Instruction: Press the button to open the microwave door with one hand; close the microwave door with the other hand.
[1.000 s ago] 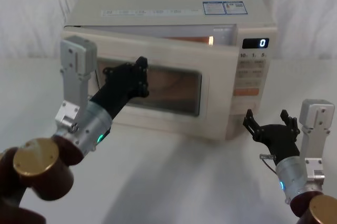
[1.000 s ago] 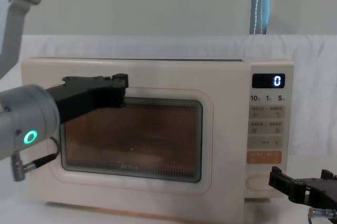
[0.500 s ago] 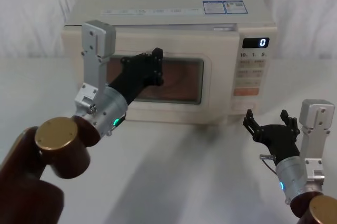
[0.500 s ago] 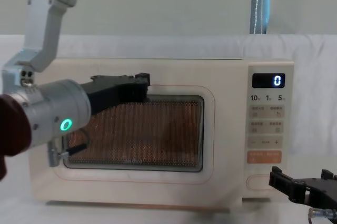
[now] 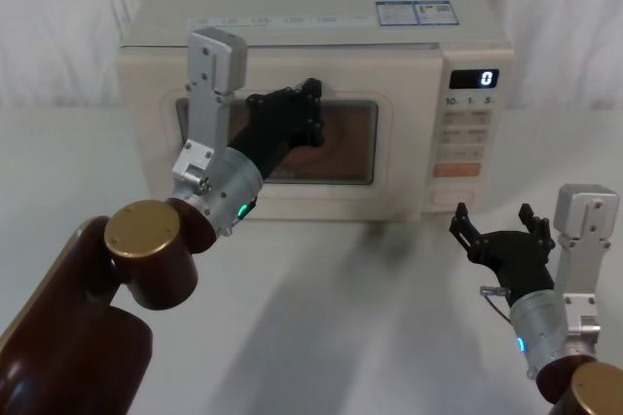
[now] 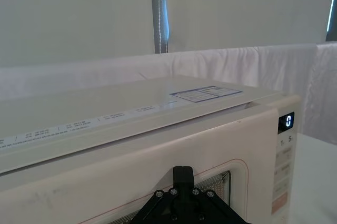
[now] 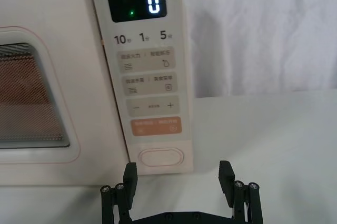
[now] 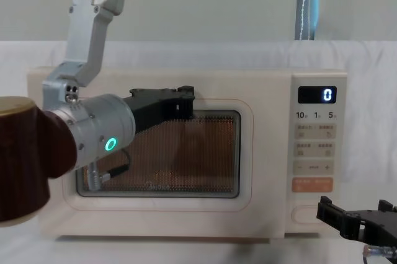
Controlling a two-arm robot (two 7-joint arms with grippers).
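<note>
The cream microwave door (image 5: 391, 157) with its dark glass window (image 8: 205, 158) lies flush against the oven front, or very nearly so. My left gripper (image 5: 310, 109), black with a green-ringed silver wrist, is shut, and its tip presses the door's upper frame (image 8: 186, 98). The same tip shows against the door (image 6: 182, 173). The wide cream button (image 7: 160, 157) sits at the bottom of the control panel, below the orange key (image 7: 156, 126). My right gripper (image 7: 178, 181) hovers open just in front of and below the button (image 5: 444, 198), not touching it; it also shows low on the table (image 5: 494, 227).
The microwave stands on a white-draped table (image 5: 341, 318) with a white curtain behind. Its display (image 5: 473, 79) reads 0. My left forearm (image 5: 146, 259) slants across the space in front of the oven's left half.
The door swung from ajar to flat against the oven as my left gripper pushed it in and to the right. My right gripper stayed put.
</note>
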